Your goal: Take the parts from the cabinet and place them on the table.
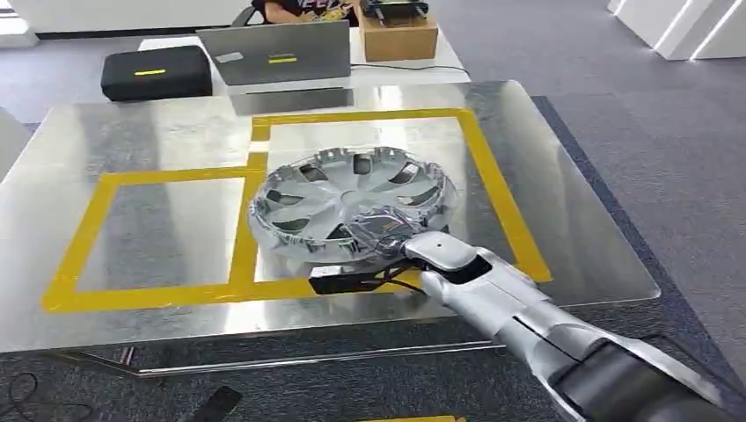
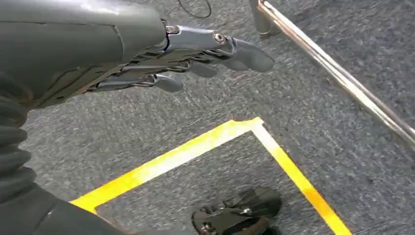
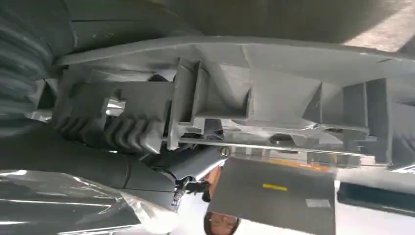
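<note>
Currently at the set-down step, by the look of it. Right robot hand (image 1: 387, 251) gripping near rim of wheel cover (image 1: 352, 207), wrapped in clear film, over the metal surface (image 1: 158, 132). Cover positioned across the right-hand box of the yellow tape outline (image 1: 493, 176), far edge apparently resting on or just above the surface; near edge seemingly lifted, contact unclear from head view. Right wrist view: fingers (image 3: 129, 132) curled against ribbed plastic underside of the cover, film visible alongside. Left robot hand (image 2: 195, 54) hanging beside the body over grey carpet, fingers extended and apart, holding nothing.

Judgement on doing the step well:
- Lower near rim until cover lies flat before releasing; otherwise likely to drop and slide on slick metal.
- Keep cover inside the taped box; near-left edge close to the dividing tape strip.
- Release slowly; film may cling to fingers and drag the part.
- Withdraw toward the near edge, low and straight, avoiding rim snag.

Laptop (image 1: 277, 53) and cardboard box (image 1: 396, 35) well beyond, no interference expected.
</note>
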